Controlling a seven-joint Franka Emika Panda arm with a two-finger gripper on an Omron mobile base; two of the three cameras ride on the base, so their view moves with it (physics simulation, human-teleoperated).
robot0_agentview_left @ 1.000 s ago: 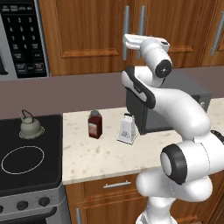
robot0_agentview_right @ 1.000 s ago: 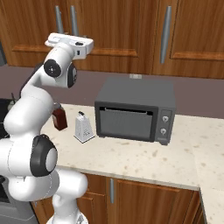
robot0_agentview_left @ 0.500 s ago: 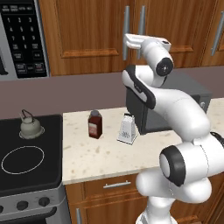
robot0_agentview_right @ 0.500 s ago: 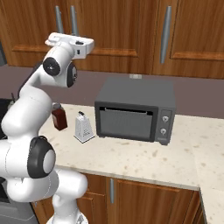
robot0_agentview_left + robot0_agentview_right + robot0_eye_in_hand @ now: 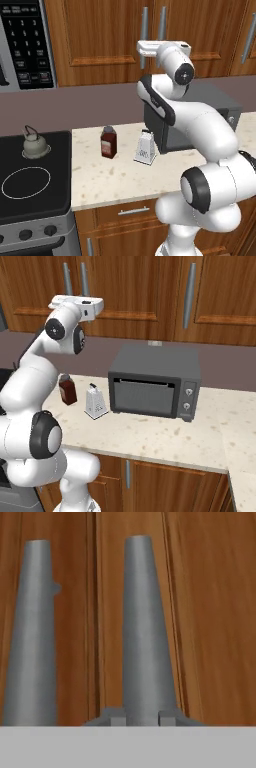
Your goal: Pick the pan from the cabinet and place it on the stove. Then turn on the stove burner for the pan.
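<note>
Pincer (image 5: 142, 718) clenched on one upright, vertically running silver bar handle (image 5: 146, 627) of the cabinet (image 5: 110, 35).

The left base view looks forward and down from behind the arm's left, taking in the stove (image 5: 35, 200), counter (image 5: 115, 175) and cabinet (image 5: 105, 35). The right base view faces the same counter from the arm's right; both share the toaster oven (image 5: 152, 383), grater (image 5: 95, 402) and bottle (image 5: 67, 390). The hand view sits very close to the cabinet's bar handles (image 5: 145, 637), facing the doors.
</note>
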